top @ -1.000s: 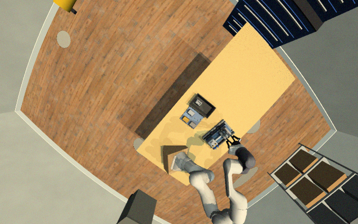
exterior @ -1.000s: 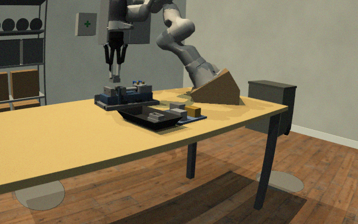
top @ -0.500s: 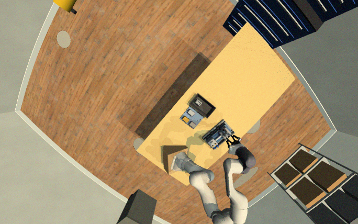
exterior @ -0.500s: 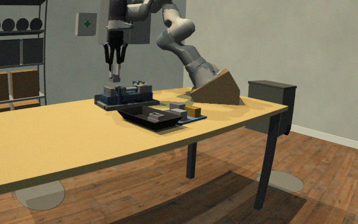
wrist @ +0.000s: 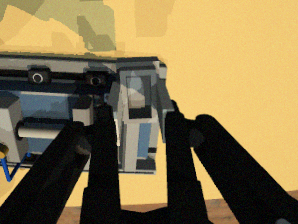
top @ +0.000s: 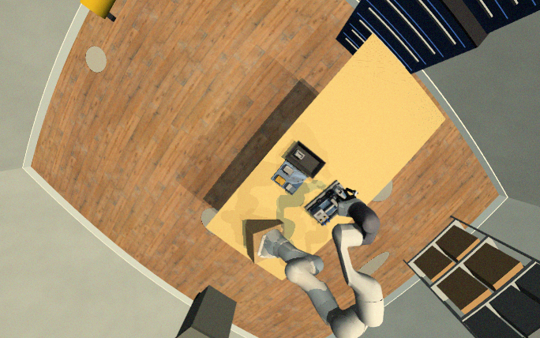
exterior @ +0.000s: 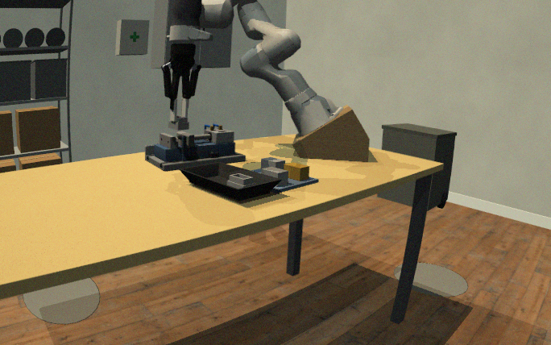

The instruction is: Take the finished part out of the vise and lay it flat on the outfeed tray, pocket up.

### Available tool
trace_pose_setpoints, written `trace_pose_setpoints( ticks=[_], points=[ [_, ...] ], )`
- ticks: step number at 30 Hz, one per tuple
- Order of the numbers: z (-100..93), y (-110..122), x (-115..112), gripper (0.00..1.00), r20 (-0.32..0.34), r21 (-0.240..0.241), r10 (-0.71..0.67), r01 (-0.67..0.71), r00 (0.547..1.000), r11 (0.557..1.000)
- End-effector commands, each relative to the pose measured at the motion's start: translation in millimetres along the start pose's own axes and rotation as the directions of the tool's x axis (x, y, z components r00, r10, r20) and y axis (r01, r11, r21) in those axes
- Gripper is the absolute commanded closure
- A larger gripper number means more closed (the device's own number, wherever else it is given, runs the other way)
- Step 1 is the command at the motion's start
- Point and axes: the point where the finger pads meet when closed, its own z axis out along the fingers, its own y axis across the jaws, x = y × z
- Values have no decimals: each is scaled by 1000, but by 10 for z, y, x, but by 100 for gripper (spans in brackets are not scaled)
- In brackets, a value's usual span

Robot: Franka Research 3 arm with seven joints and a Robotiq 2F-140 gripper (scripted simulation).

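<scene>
- Exterior view, left of centre: the gripper (exterior: 179, 118) hangs straight down from the wrist, its fingers closed on the finished part (exterior: 178, 122), a small grey block held just above the vise (exterior: 191, 145) and no longer touching it.
- Judging by its blocky, machined look, the part is rigid and fairly dense for its size. It should not flex or crush, but smooth flat faces could slip if the grip is shallow.
- The hold is across two opposite side walls, near the block's top. That seems the sensible place, since it leaves the underside free to land flat.
- Whether the pocket faces up cannot be told from these views.
- Wrist view, centre of the frame: the two dark fingers run up the picture on either side of the grey-and-blue part (wrist: 139, 123), with the vise body stretching to the left edge.
- Exterior view, centre: the outfeed tray (exterior: 211, 182), dark and shallow, sits on the table (exterior: 101, 211) just in front of the vise. A grey block (exterior: 239, 179) with a recess already lies in it, so the landing spot wants choosing beside that.
- Upper middle: the arm rises from its wedge-shaped base (exterior: 337, 140) at the right, bends sharply back, and reaches left so the wrist points vertically down.
</scene>
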Motion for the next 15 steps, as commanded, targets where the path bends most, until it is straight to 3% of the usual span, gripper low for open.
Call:
trace_pose_setpoints(
  ticks=[1,10,12,15],
  points=[
    [-28,129,409,100,-5,-6,45,-45,999,999],
    [-42,174,1416,100,-22,-6,-5,5,1000,1000],
    [-42,174,1416,100,-22,-6,-5,5,1000,1000],
    [-41,138,1729,100,-30,-3,-19,19,999,1000]
  ],
)
